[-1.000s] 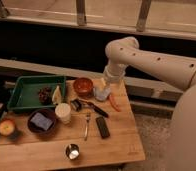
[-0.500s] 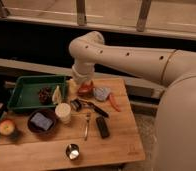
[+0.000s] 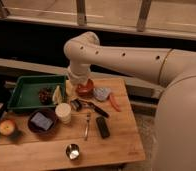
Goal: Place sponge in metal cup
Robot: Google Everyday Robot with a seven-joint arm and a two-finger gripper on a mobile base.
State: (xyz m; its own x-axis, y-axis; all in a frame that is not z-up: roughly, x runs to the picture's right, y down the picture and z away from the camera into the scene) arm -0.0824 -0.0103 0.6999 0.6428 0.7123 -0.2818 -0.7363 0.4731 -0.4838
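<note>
The white arm point(image 3: 121, 57) is reaching in from the right and bending down over the back of the wooden surface point(image 3: 118, 145). The claw point(image 3: 79, 86) is hanging at its end, high above the surface near the red bowl point(image 3: 86, 91) and beside the right end of the green tray point(image 3: 21, 95). It is partly open.

The sponge point(image 3: 41, 120), a bluish flat block, is lying in the dark bowl point(image 3: 31, 129) on the left part of the surface, in front of the tray and well apart from the claw. A white cup point(image 3: 63, 113) is standing just beside that bowl on its right. The metal cup point(image 3: 72, 151) is standing upright near the front edge, apart from both the sponge and the claw.

A round fruit point(image 3: 7, 127) is sitting at the far left. A fork point(image 3: 87, 125) and a black bar point(image 3: 103, 127) are lying side by side in the middle. An orange carrot point(image 3: 114, 102) is lying to the right of the red bowl.
</note>
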